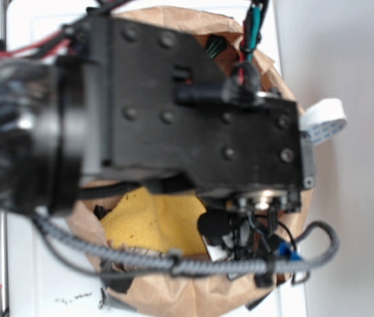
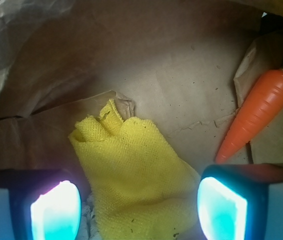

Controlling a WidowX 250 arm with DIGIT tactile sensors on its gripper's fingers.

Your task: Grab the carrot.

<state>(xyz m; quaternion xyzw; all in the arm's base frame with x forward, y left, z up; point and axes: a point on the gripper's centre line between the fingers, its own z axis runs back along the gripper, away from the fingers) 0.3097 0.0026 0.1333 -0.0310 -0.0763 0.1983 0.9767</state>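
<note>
2 glowing pads frame my wrist view: my gripper (image 2: 139,207) stands wide open and holds nothing. Between the fingers lies a crumpled yellow woven cloth (image 2: 131,175) on creased brown paper (image 2: 181,65). Ahead and right of my right finger (image 2: 224,210) lies the glossy orange plastic carrot (image 2: 259,112), tip toward that finger, dark green stem cap pointing away.

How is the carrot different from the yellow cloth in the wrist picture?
The carrot is orange, smooth and glossy; the yellow cloth is knitted and dull. The carrot is rigid and tapered; the cloth lies crumpled and flat. The carrot lies off to the right; the cloth sits between the fingers. Both rest on brown paper.
</note>
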